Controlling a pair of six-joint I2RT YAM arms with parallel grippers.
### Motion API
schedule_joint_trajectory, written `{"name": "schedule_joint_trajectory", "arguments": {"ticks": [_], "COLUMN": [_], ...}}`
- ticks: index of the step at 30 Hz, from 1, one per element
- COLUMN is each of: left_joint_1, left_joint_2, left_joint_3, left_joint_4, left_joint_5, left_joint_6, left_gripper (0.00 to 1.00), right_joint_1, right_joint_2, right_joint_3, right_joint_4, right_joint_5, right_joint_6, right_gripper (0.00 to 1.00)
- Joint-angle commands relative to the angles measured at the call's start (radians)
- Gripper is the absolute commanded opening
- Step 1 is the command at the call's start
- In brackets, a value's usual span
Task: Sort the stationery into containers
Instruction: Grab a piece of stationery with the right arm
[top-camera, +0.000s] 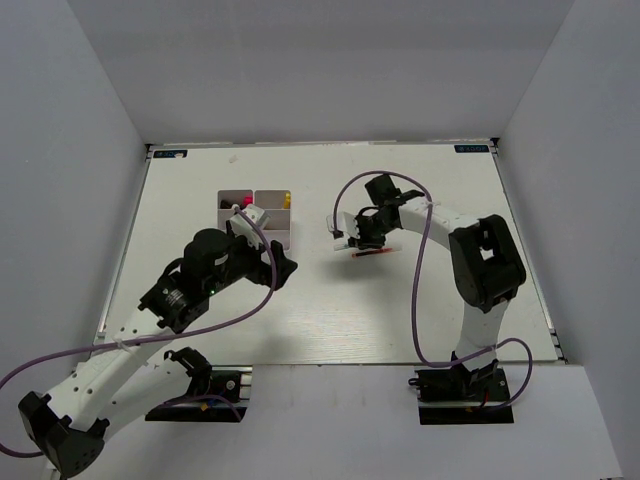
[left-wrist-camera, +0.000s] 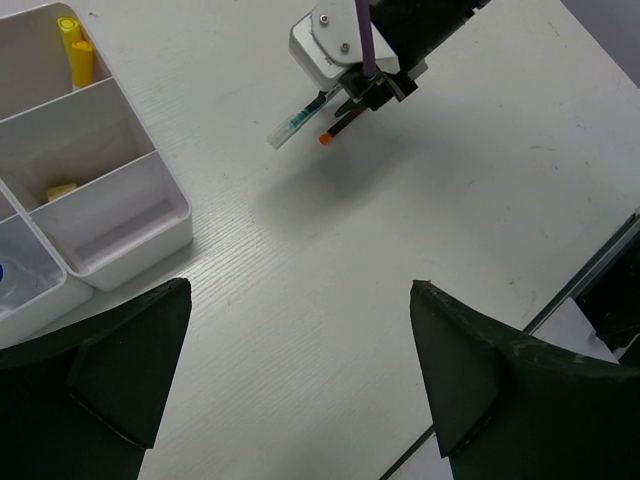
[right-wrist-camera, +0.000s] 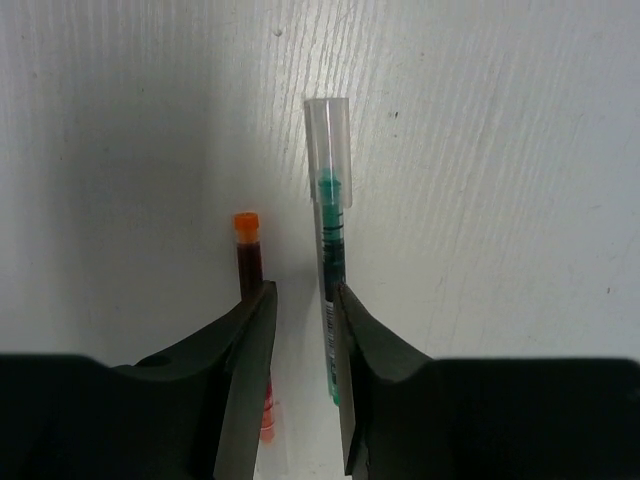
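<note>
A thin green pen (right-wrist-camera: 330, 235) with a clear cap and a thin red pen (right-wrist-camera: 247, 262) with an orange end lie side by side on the white table. My right gripper (right-wrist-camera: 305, 300) is over them, its jaws a narrow gap apart. The green pen lies along the right finger's inner edge and the red pen runs under the left finger; only bare table shows between them. The red pen also shows in the top view (top-camera: 374, 253). My left gripper (left-wrist-camera: 300, 300) is wide open and empty, just in front of the white box (left-wrist-camera: 120, 260).
The box (top-camera: 275, 240) holds a yellow marker (left-wrist-camera: 72, 45) in one cell, a small yellow piece (left-wrist-camera: 62, 190) in another, and a pink-ended item (top-camera: 243, 203). The table's front edge (left-wrist-camera: 590, 270) shows in my left wrist view.
</note>
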Motion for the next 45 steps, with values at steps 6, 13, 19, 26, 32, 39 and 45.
{"name": "schedule_joint_trajectory", "arguments": {"ticks": [6, 13, 19, 26, 32, 39, 45], "left_joint_1": [0.007, 0.007, 0.007, 0.007, 0.007, 0.007, 0.007], "left_joint_2": [-0.034, -0.043, -0.052, -0.061, -0.071, -0.080, -0.120], "left_joint_3": [0.005, 0.005, 0.005, 0.005, 0.005, -0.004, -0.013], "left_joint_4": [0.008, 0.008, 0.008, 0.008, 0.008, 0.017, 0.037], "left_joint_5": [-0.001, -0.001, -0.001, -0.010, -0.010, -0.021, -0.010], "left_joint_6": [0.011, 0.011, 0.011, 0.011, 0.011, 0.011, 0.011], "left_gripper": [1.00, 1.00, 1.00, 1.00, 1.00, 1.00, 1.00], "right_joint_1": [0.051, 0.071, 0.081, 0.095, 0.098, 0.103, 0.098], "right_joint_2": [0.060, 0.101, 0.179, 0.276, 0.316, 0.320, 0.219], "right_joint_3": [0.072, 0.107, 0.206, 0.338, 0.362, 0.376, 0.394], "right_joint_4": [0.022, 0.025, -0.100, -0.310, -0.438, -0.426, -0.323], "right_joint_5": [0.031, 0.089, 0.097, 0.107, 0.130, 0.111, 0.000], "right_joint_6": [0.044, 0.052, 0.014, -0.023, -0.044, 0.008, 0.093], "right_gripper": [0.43, 0.49, 0.49, 0.38, 0.34, 0.10, 0.00]}}
